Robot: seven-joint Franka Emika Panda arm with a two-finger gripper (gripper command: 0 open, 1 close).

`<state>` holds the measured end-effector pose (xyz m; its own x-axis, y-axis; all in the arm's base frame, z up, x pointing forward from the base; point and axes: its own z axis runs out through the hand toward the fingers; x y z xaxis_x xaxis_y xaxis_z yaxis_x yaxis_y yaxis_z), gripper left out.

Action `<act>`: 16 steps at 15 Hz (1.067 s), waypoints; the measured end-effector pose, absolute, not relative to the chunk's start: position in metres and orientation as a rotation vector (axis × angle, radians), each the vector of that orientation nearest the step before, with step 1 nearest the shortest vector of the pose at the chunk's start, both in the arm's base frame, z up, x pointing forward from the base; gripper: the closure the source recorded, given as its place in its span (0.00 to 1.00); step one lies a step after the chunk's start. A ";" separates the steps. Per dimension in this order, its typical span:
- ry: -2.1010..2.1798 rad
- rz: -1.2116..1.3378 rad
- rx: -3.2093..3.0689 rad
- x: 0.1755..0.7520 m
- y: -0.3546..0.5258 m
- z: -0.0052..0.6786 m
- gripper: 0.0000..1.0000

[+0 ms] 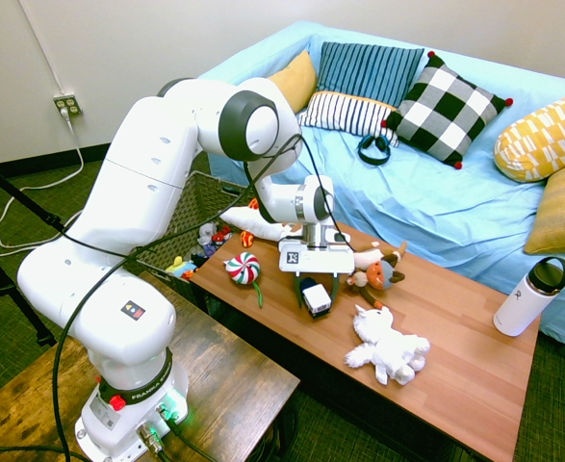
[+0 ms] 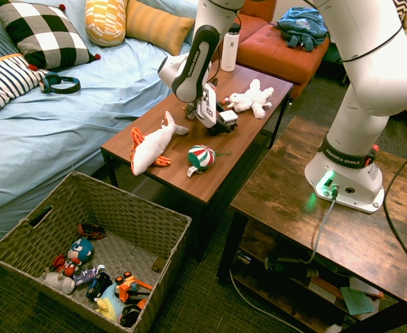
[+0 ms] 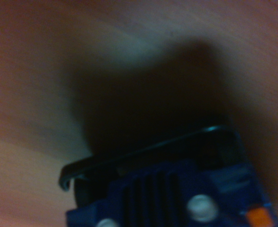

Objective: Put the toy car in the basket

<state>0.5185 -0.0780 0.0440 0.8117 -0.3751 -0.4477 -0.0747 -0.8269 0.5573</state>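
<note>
The toy car (image 1: 315, 299), dark blue and white, stands on the wooden coffee table (image 1: 455, 356). The second exterior view shows the toy car (image 2: 225, 120) near the table's middle. My gripper (image 1: 316, 288) is down over the car and open, one finger on each side of it; whether the fingers touch it I cannot tell. From the other side my gripper (image 2: 215, 118) hides part of the car. Close up and blurred, the wrist view shows the car's blue grille (image 3: 172, 201). The wicker basket (image 2: 154, 211) sits on the floor beyond the table's end, with several toys inside; in the first exterior view the basket (image 1: 178, 214) lies behind my arm.
Around the car on the table lie a striped candy toy (image 1: 243, 269), a white shark plush (image 2: 151, 144), a brown plush animal (image 1: 376, 275) and a white plush (image 1: 390, 348). A water bottle (image 1: 531, 295) stands at the table's far end. The sofa (image 1: 436, 192) runs along the far side.
</note>
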 end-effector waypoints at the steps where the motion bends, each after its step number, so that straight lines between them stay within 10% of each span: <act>1: -0.334 -0.761 2.463 0.516 -0.079 0.043 1.00; 10: -0.341 -0.541 2.656 0.495 -0.050 0.143 1.00; 16: -0.139 -0.369 2.677 0.391 0.214 0.214 1.00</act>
<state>0.3910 0.2138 0.2144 0.9595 -0.1544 -0.2356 -0.0394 -0.9017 0.4306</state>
